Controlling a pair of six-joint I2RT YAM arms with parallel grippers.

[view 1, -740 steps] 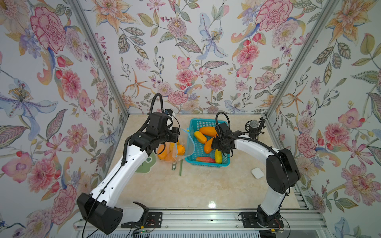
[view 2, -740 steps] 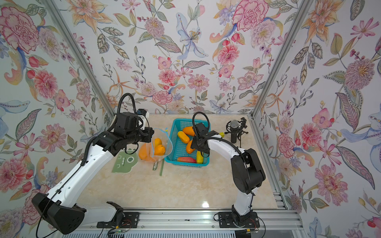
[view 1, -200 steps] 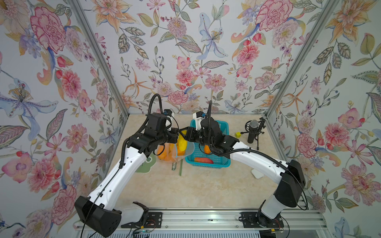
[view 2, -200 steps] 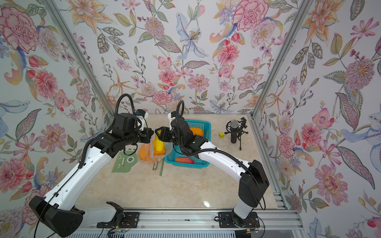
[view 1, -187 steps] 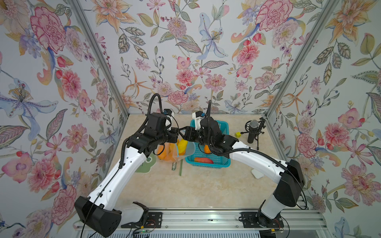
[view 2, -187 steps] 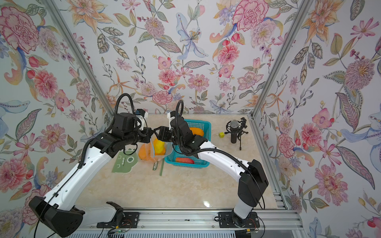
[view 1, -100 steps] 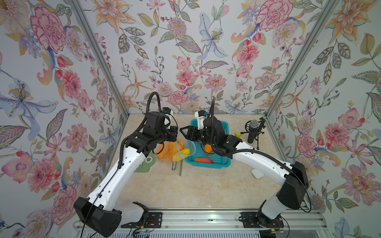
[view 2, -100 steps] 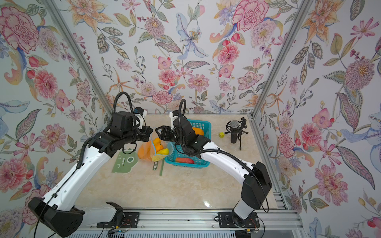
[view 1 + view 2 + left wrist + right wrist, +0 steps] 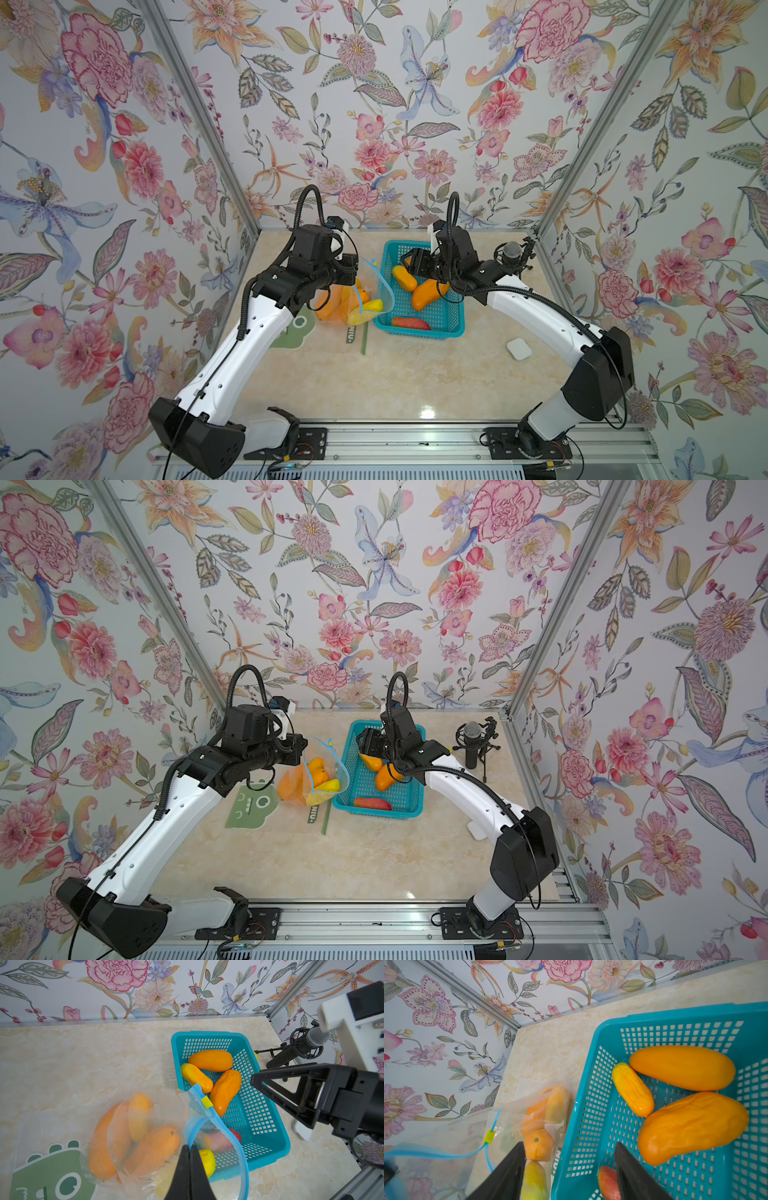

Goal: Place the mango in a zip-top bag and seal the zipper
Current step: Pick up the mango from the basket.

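The bag (image 9: 371, 296) gapes beside the basket (image 9: 451, 330), perhaps touching it; front tabletop (image 9: 407, 382) lies open.

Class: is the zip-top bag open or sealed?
Open: the zip-top bag has its blue rim looped wide, yellow slider at one end.

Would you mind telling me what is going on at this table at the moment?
The robot is filling a zip-top bag with fruit. Its left gripper is shut on the bag's rim, holding the mouth open beside the blue basket. Several mangoes lie inside the bag, and four more fruits lie in the basket. The right gripper hangs open and empty over the basket's edge nearest the bag. The zipper is not yet sealed.
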